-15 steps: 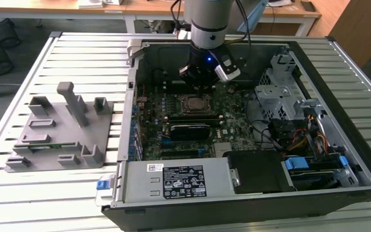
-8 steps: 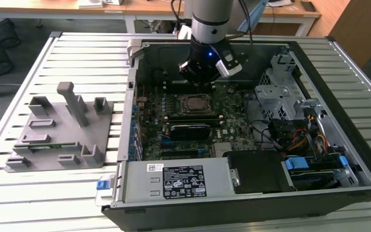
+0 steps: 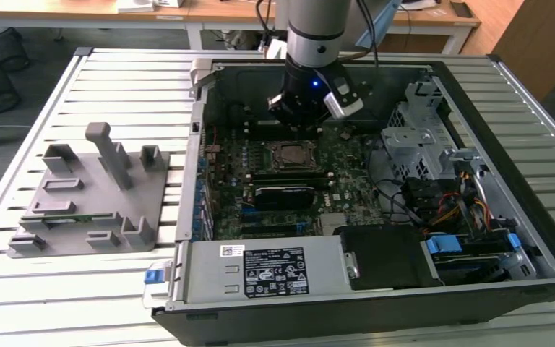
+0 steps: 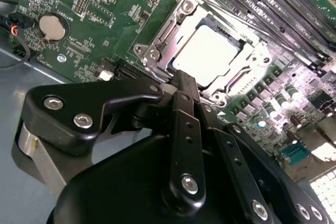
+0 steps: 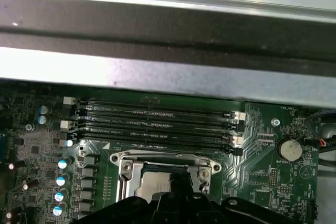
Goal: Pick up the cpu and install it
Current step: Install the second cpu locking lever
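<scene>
1. The open black desktop computer case point(image 3: 509, 238) lay on its side on a slatted grey metal table point(image 3: 123, 72), with the green motherboard point(image 3: 350, 177) exposed inside.
2. The small flat square cpu with the silver-grey metal top point(image 4: 210, 53) sat in the square metal socket frame point(image 4: 157, 51) on the motherboard; in the first wrist view the cpu point(image 5: 152, 186) showed partly, behind the black gripper body.
3. The black gripper point(image 3: 302, 126) hung from the grey arm point(image 3: 316, 22) inside the case, above the board and just toward the far side of the socket point(image 3: 292, 154) in the exterior view.
4. In the second wrist view the gripper's fingers point(image 4: 186, 85) stood pressed together just beside the socket's edge, with nothing held between them.
5. Four dark memory slots point(image 5: 157, 121) ran parallel beside the socket, and a round silver coin battery point(image 5: 290, 149) sat near one end of them.
6. A grey plastic fixture with upright blocks point(image 3: 95, 195) stood on the table at the exterior view's left, well apart from the case.
</scene>
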{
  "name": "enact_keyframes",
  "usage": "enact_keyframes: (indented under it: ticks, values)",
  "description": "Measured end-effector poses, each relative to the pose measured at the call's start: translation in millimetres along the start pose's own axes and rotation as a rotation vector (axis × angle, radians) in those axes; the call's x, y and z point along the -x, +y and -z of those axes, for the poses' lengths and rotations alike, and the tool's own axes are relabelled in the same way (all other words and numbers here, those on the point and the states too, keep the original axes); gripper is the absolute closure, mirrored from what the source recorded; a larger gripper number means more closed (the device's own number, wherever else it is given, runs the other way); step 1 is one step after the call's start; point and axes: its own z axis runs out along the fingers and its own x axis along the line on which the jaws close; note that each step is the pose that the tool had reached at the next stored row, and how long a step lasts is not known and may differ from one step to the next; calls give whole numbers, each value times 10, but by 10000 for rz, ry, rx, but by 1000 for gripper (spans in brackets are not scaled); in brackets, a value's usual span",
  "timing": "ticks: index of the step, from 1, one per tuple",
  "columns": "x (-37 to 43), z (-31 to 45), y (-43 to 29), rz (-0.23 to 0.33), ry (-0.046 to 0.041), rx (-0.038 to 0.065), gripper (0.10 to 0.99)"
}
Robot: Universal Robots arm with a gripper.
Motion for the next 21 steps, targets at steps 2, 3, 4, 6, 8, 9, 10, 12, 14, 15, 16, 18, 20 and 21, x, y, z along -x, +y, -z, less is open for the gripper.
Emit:
enact_keyframes:
  ticks: [2,3,4,6,8,9,10,12,14,15,16,18,20,21]
  values:
    - [-1,0,-7,0,0,0,980]
    - [-1,0,-10,0,0,0,980]
    - [-1,0,-12,0,-1,1,980]
    - [-2,1,-18,0,0,0,980]
    - [-2,1,-24,0,0,0,980]
    - [-2,1,-28,0,0,0,980]
    - [-2,1,-32,0,0,1,980]
    - [-3,2,-41,0,0,0,980]
    - [-4,2,-49,0,0,0,980]
    - [-4,2,-53,0,0,0,980]
    - [-4,3,-57,0,0,0,980]
    - [-5,3,-65,0,0,0,980]
    - [-6,3,-73,0,0,0,980]
    - [-6,3,-78,0,0,0,980]
